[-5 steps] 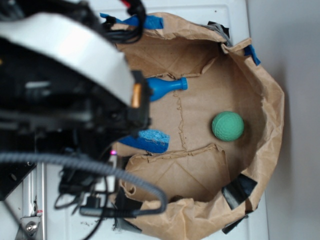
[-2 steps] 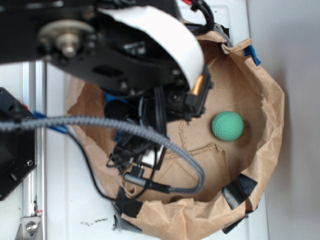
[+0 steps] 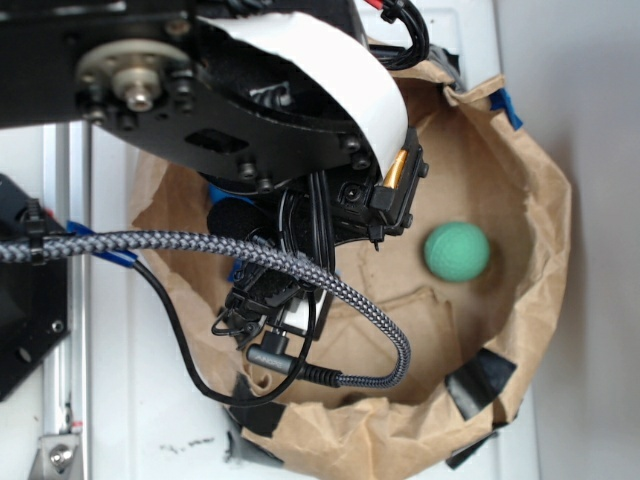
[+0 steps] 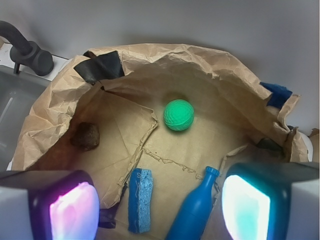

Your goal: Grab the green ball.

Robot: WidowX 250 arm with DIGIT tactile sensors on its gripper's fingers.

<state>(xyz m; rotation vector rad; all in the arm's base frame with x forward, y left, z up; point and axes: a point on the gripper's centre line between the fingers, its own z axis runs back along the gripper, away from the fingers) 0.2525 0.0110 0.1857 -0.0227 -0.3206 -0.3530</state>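
The green ball (image 3: 456,251) is a small dimpled mint-green sphere lying on the brown paper floor of the bag, right of the arm. In the wrist view the green ball (image 4: 178,115) lies ahead of my gripper (image 4: 157,210), well beyond the fingertips. My gripper is open and empty, with glowing pads (image 4: 72,210) far apart. It hovers above the blue sponge block (image 4: 140,200) and the lying blue bottle (image 4: 194,209). In the exterior view the arm (image 3: 250,110) hides the sponge and the bottle.
The crumpled brown paper bag wall (image 3: 545,250) rings the objects, with black tape patches (image 3: 478,382). A dark brown lump (image 4: 86,136) lies left of the ball. A grey sink with a black tap (image 4: 30,52) stands at the far left. A braided cable (image 3: 300,275) loops below the arm.
The arm swung right over the bag, covering the blue bottle and the sponge in the exterior view. Over the last half second it barely shifted. The ball has not moved.
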